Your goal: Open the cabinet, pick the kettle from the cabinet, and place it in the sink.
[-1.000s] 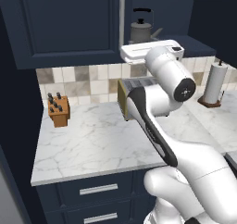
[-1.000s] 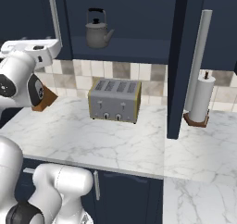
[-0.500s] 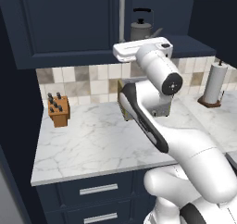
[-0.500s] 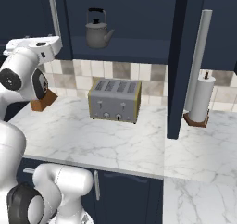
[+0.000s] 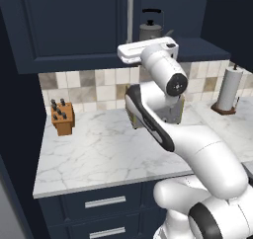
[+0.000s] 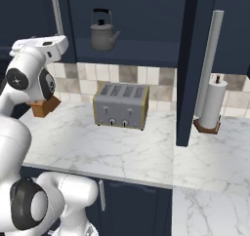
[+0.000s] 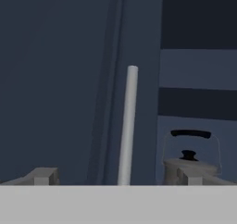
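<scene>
**Kettle in sight, door swung wide**

Navy cupboards ring a white marble counter (image 6: 122, 147). One kettle (image 6: 102, 31) sits upright inside the cabinet (image 6: 141, 15) at twelve o'clock above one toaster (image 6: 120, 106), exposed because the right door (image 6: 188, 64) hangs open. My gripper (image 7: 115, 176), spread fully and empty, faces one bar handle (image 7: 126, 126); the kettle (image 7: 190, 154) lies at three o'clock. One knife block (image 5: 63, 117), one paper roll (image 6: 213, 104).
</scene>
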{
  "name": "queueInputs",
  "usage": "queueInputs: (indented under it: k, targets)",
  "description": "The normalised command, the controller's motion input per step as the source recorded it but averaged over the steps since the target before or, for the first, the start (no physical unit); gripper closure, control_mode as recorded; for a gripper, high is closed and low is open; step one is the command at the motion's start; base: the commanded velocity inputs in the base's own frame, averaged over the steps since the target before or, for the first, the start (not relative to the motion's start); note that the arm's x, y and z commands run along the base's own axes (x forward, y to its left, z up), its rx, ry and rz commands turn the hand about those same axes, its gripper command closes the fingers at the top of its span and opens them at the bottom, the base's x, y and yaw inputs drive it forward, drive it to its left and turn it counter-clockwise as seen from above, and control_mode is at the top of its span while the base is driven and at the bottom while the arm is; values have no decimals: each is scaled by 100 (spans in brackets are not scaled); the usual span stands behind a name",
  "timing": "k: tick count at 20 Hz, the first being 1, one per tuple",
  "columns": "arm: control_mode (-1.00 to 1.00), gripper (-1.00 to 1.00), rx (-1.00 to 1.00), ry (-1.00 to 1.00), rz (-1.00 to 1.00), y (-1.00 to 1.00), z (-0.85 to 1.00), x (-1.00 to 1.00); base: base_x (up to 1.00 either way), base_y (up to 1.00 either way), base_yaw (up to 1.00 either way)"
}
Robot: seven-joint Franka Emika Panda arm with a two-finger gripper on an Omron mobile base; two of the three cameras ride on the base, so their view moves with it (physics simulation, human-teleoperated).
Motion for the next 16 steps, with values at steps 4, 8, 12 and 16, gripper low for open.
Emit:
queueInputs:
  k: [4, 8, 12, 16]
  targets:
    - [-100, -100, -1, 0, -1, 0, 0, 26, 0, 0, 0]
    - [-100, -100, -1, 0, -1, 2, 0, 29, 0, 0, 0]
    - [-100, -100, 0, 0, -1, 0, 0, 23, 0, 0, 0]
    - [-100, -100, 0, 0, -1, 0, 0, 25, 0, 0, 0]
